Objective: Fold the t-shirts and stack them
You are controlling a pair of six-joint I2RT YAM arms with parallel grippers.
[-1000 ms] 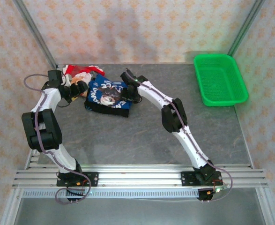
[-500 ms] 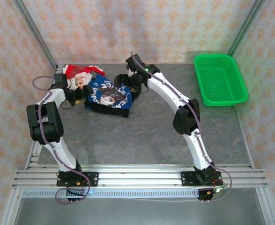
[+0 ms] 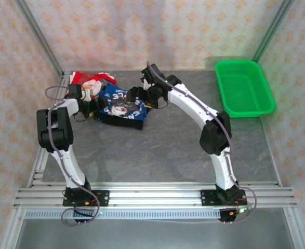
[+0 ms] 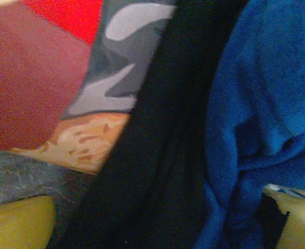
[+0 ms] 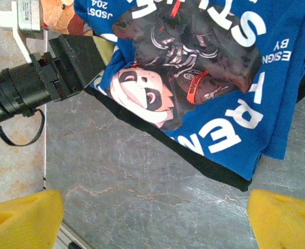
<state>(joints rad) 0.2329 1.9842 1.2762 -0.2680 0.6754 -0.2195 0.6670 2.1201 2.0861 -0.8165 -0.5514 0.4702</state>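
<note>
Blue t-shirt [image 3: 122, 107] over black t-shirt [image 4: 142, 171], upper left of bench [image 3: 168, 148]; left tool [image 3: 91, 104] spread wide at their edge, right tool [image 5: 152, 218] spread wide above.

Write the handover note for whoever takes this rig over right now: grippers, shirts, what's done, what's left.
Left gripper: jaws open, with edges of the black t-shirt and blue t-shirt between them.
Right gripper: jaws open, empty, over the table beside the blue t-shirt.
Shirts: blue t-shirt lies roughly folded, print up, on the black t-shirt; red-patterned t-shirt is bunched behind them.
Done: blue stacked on black, it seems.
Left: fold the red-patterned one and stack it.
</note>
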